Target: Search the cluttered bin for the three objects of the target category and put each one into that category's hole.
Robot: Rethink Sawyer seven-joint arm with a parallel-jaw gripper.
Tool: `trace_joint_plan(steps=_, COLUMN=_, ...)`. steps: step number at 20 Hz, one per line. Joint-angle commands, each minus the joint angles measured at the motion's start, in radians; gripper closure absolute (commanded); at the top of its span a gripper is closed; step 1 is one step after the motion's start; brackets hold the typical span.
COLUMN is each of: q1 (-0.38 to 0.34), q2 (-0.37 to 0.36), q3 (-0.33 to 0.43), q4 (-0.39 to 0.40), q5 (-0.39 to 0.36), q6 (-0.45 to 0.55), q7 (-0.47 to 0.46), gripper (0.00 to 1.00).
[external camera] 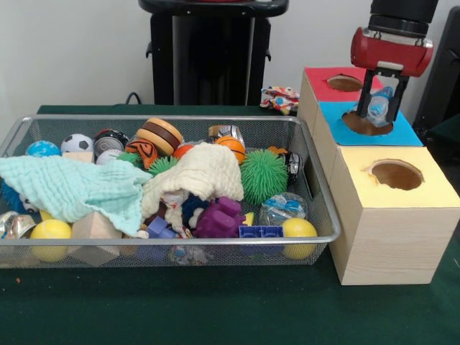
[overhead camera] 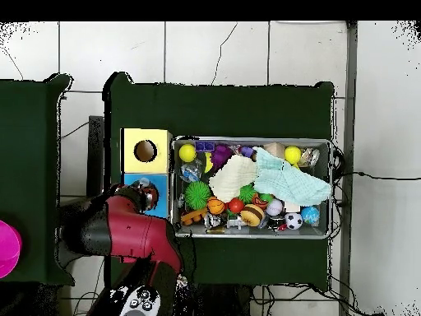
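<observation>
Hovering over the blue-topped box (external camera: 370, 126), the red arm (overhead camera: 123, 230) is bringing its gripper (external camera: 379, 108) straight above that box's hole (external camera: 366, 123), and its fingers are closing on a clear, crushed plastic bottle with a blue label, held just above the opening. I judge this is the drop step: the bottle is being kept centred so it will fall cleanly through rather than catch on the rim.

Beside the blue-topped box, on the bin side, the wire bin (external camera: 327, 208) is sitting full: a pale green cloth (external camera: 72, 187) and a cream cloth (external camera: 205, 172) are covering much of the heap, likely hiding more items. A green spiky ball (external camera: 263, 176) and another clear, crushed bottle are lying in the bin end nearest the boxes.

The yellow-topped box (external camera: 431, 190) and the red-topped box (external camera: 320, 83) are flanking the blue one, touching it, so sideways room is tight; above the hole the way is open.
</observation>
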Motion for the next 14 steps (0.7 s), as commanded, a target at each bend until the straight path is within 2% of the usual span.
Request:
trace_joint_plan(steps=1, q1=-0.014, q2=0.033, q3=0.088, q4=0.062, q5=0.046, q6=0.037, q7=0.250, gripper=1.00)
trace_joint_plan(steps=2, q1=-0.021, q2=0.029, q3=0.097, q4=0.068, q5=0.047, q6=0.032, q7=0.248, gripper=1.00)
trace_joint_plan(steps=3, q1=-0.022, q2=0.030, q3=0.098, q4=0.068, q5=0.047, q6=0.029, q7=0.248, gripper=0.00)
trace_joint_plan(steps=14, q1=0.008, q2=0.033, q3=0.060, q4=0.053, q5=0.036, q6=0.039, q7=0.249, gripper=0.00)
